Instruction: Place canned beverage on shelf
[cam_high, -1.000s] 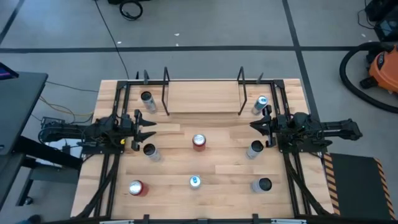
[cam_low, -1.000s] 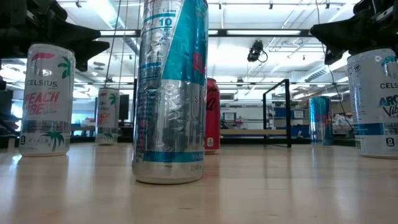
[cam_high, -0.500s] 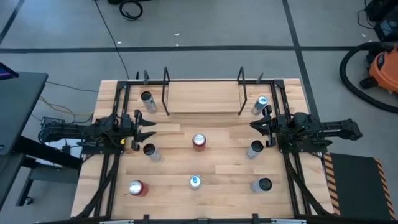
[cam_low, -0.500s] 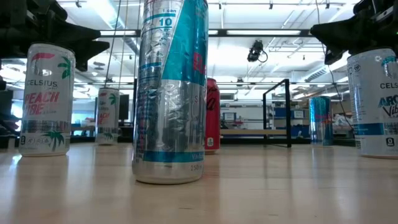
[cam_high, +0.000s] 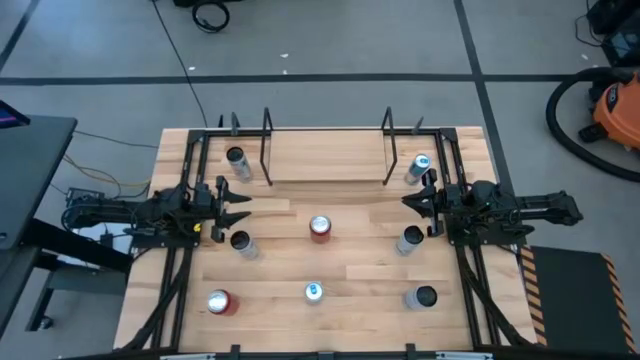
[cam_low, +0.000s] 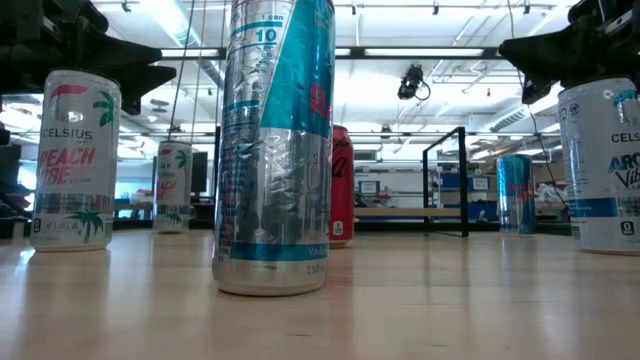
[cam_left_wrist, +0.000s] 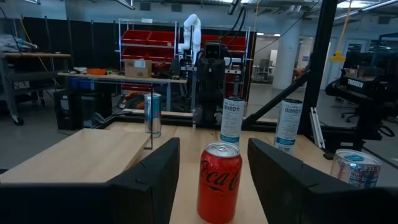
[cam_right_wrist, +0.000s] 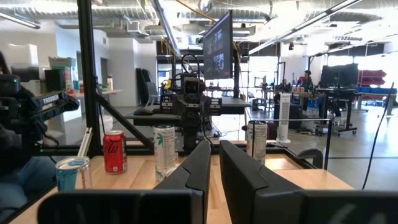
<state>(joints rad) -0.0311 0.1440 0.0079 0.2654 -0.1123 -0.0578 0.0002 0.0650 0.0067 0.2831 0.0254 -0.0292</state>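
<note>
Several canned beverages stand upright on their bases on the wooden tabletop (cam_high: 350, 270), among them a red can (cam_high: 320, 228) in the middle, a dark-topped can (cam_high: 241, 243) just in front of my left gripper, and a silver can (cam_high: 410, 240) by my right gripper. The shelf (cam_high: 327, 165), a light board between two black rod frames, stands at the far middle and holds nothing. At the left edge my left gripper (cam_high: 248, 207) hovers level, its fingers apart with nothing between them; beyond them the red can (cam_left_wrist: 219, 183) shows. My right gripper (cam_high: 404, 201) hovers at the right edge, shut and holding nothing.
Cans stand at the far left (cam_high: 236, 160) and far right (cam_high: 419, 168) beside the shelf, and three more along the near edge (cam_high: 220, 302) (cam_high: 314, 292) (cam_high: 422, 297). A tall silver-teal can (cam_low: 275, 150) fills the low view. Black frame rails run along both table sides.
</note>
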